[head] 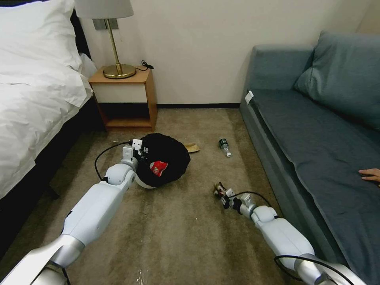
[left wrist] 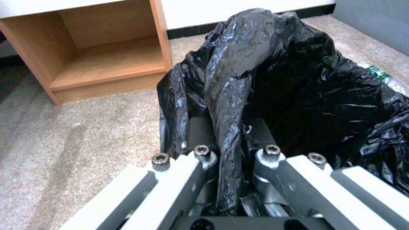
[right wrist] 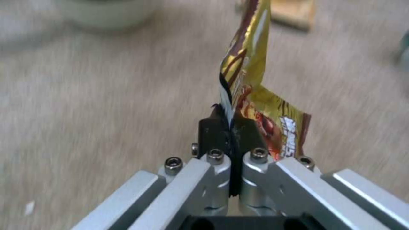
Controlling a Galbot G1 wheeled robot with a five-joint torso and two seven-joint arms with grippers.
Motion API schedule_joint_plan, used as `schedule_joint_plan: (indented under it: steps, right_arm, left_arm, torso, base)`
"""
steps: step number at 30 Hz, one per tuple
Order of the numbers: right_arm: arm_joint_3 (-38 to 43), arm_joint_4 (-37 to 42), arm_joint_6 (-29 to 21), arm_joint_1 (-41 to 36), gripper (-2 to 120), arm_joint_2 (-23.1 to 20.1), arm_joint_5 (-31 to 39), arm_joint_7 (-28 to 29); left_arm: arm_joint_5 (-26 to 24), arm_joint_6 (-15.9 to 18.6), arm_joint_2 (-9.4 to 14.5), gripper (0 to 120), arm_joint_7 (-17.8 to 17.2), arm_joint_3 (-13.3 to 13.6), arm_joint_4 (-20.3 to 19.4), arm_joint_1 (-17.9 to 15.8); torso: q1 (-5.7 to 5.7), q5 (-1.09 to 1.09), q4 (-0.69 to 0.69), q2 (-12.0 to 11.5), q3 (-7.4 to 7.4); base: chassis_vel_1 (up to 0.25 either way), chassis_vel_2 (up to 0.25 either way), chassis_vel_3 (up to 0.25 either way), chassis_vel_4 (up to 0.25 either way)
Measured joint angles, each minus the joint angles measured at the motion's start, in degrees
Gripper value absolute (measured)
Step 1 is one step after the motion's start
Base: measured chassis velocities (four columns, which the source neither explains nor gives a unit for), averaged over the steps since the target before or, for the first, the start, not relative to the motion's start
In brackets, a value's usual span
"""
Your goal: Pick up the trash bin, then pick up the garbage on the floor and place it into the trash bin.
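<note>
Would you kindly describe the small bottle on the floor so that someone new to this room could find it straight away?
Start at the blue-grey sofa along the right side of the room and look down at the carpet by its front edge. There lies the small clear bottle, on its side, right of the crumpled tan paper. Its green label sets it apart from the paper and the black-lined trash bin.

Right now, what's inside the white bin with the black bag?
A crushed red-and-white packet lies in the bag-lined trash bin. The black liner's folds hide anything deeper.
</note>
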Motion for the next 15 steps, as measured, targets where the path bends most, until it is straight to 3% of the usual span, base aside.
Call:
schedule_joint_plan:
  steps: [4,15]
  right_arm:
    - [0.16,4.22,-0.41,0.87,0,-0.89,1.73,0.38]
    - [-2.08,18.47,-6.63,3.64,0,-3.42,14.68,4.61]
  left_arm:
    - [0.08,-0.12,-0.31,5,0.02,-0.02,0.11,-0.09]
    - [0.10,-0.41,-0.82,5,-0.01,-0.07,0.24,-0.76]
  torso:
    - [0.00,-0.02,0.00,0.00,0.00]
    - [0.00,-0.01,-0.02,0.00,-0.01]
  base:
    - [0.000,0.000,0.000,0.000]
    - [0.000,0.000,0.000,0.000]
